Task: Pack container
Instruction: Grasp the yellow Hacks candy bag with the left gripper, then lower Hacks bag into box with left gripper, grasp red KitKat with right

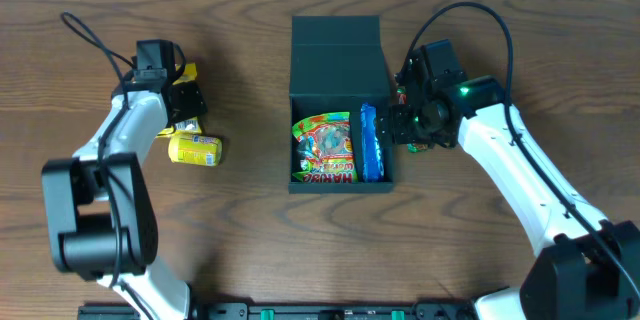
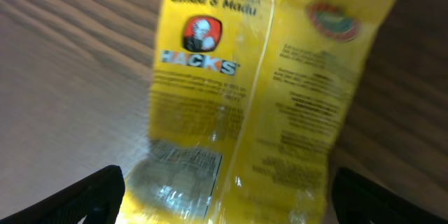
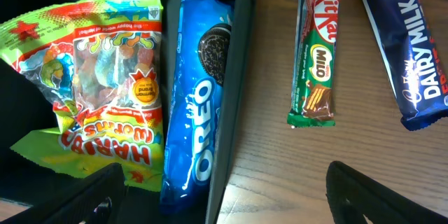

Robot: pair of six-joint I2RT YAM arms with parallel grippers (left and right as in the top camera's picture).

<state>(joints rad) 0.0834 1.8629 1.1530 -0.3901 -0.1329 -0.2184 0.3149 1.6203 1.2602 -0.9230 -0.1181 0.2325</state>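
The dark container stands open at the table's middle, its lid flap folded back. Inside lie a green Haribo worms bag and a blue Oreo pack; both also show in the right wrist view, the bag and the Oreo pack. My right gripper is open and empty, its fingers either side of the container's right wall. My left gripper is open, low over a yellow Hacks packet that lies between its fingers.
A KitKat Milo bar and a Dairy Milk bar lie on the wood right of the container. A yellow can lies just in front of my left gripper.
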